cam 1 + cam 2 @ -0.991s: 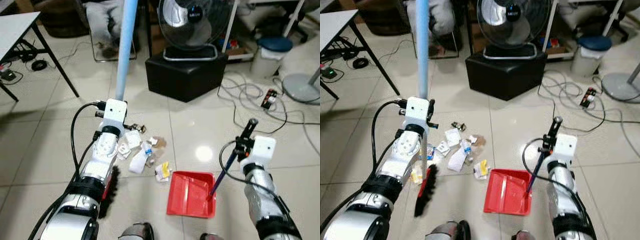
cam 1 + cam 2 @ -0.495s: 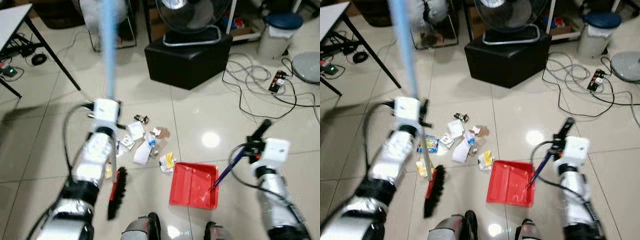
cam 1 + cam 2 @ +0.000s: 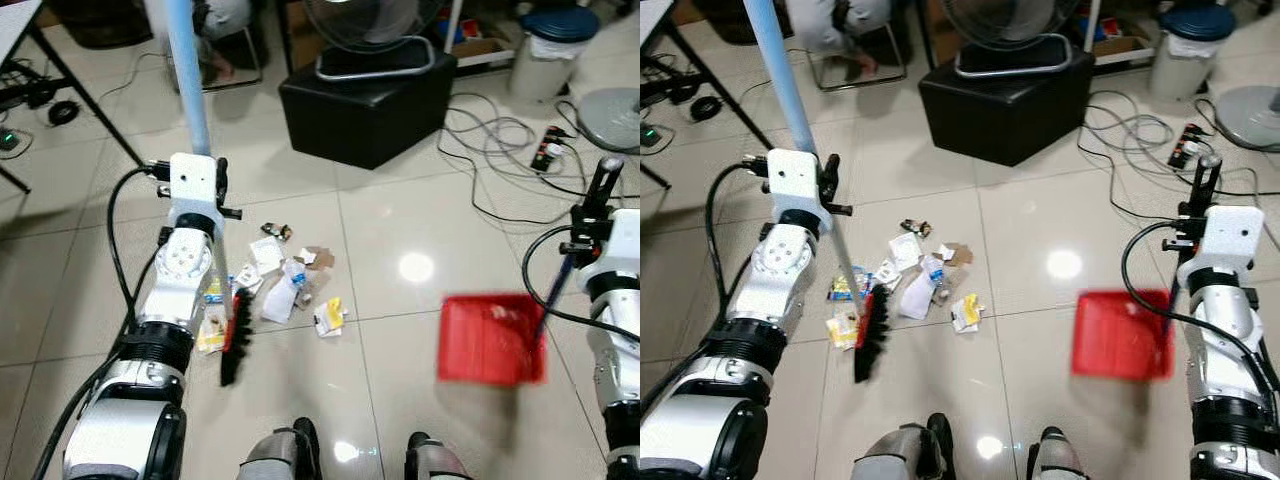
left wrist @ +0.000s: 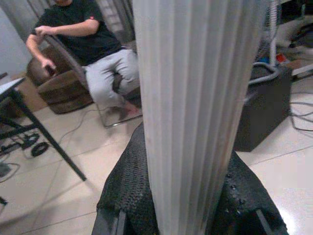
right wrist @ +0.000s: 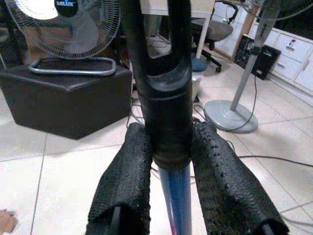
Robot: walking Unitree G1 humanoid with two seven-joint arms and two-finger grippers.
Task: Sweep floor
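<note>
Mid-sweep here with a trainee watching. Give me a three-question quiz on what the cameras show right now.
1. True or false: the left gripper is shut on the broom handle.
2. Where is the red dustpan relative to the litter pile?
A. Touching the pile
B. Apart from it, on the robot's right
C. Behind the black box
3. Fill in: the broom's black bristles sit on the pile's ____ side, robot's own sides.

Key:
1. True.
2. B; the right gripper holds its dustpan handle, and bare tile lies between.
3. Left.
</note>
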